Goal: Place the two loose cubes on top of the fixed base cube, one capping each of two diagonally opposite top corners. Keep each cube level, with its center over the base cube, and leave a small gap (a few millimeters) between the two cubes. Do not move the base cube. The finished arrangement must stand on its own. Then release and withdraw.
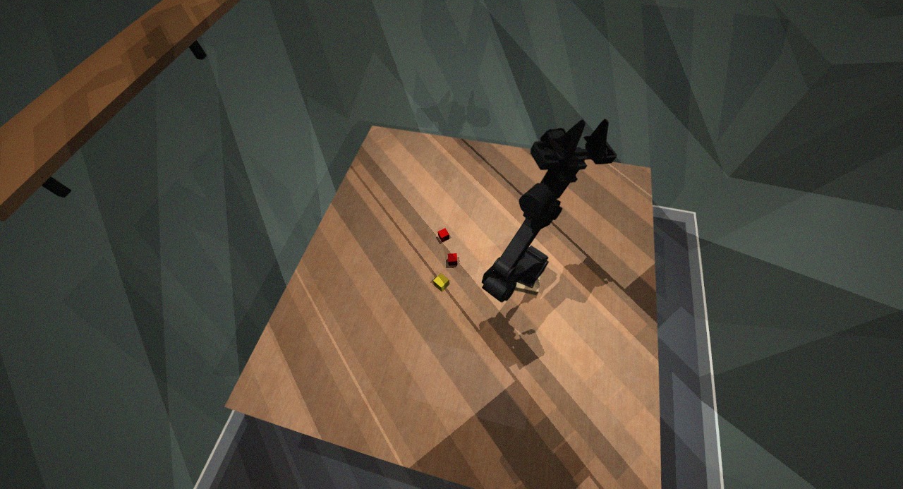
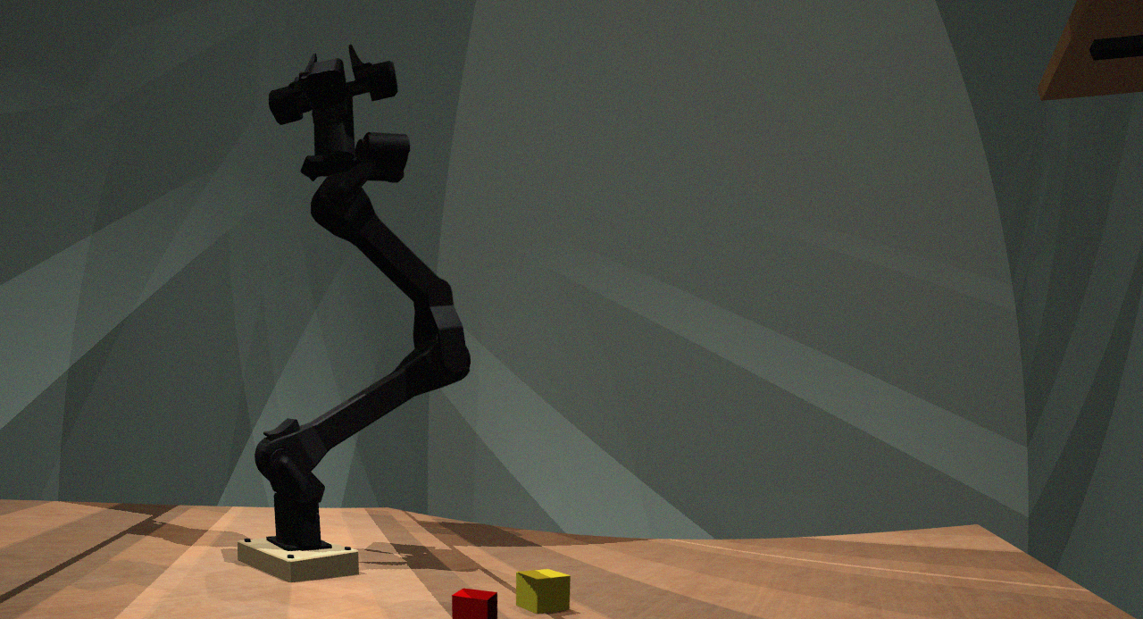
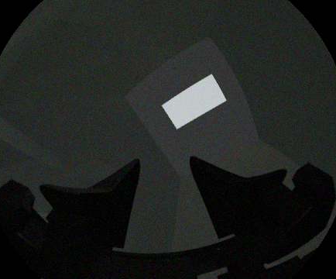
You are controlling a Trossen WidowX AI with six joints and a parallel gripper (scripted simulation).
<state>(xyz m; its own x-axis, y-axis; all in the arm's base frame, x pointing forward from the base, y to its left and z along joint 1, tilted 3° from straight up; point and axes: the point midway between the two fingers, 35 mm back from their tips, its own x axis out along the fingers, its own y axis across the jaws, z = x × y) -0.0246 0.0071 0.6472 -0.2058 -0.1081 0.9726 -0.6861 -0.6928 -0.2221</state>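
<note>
The yellow base cube (image 1: 440,282) (image 2: 543,591) stands on the table with nothing on top. One red cube (image 1: 451,259) lies close to it, and a second red cube (image 1: 444,234) lies farther along the table. The exterior view shows only one red cube (image 2: 473,604), cut off by the bottom edge; the other is out of that view. My gripper (image 1: 594,121) (image 2: 332,52) (image 3: 165,161) is raised high above the table, far from all the cubes, and points upward. Its fingers stand apart, partly open, with nothing between them.
The wooden table (image 1: 353,360) (image 2: 799,575) carries the arm's pale base plate (image 2: 323,570). A wooden shelf (image 1: 107,88) (image 2: 1111,15) hangs off to the side. The wrist view shows a bright white rectangle (image 3: 194,101) and dark surroundings, no cubes.
</note>
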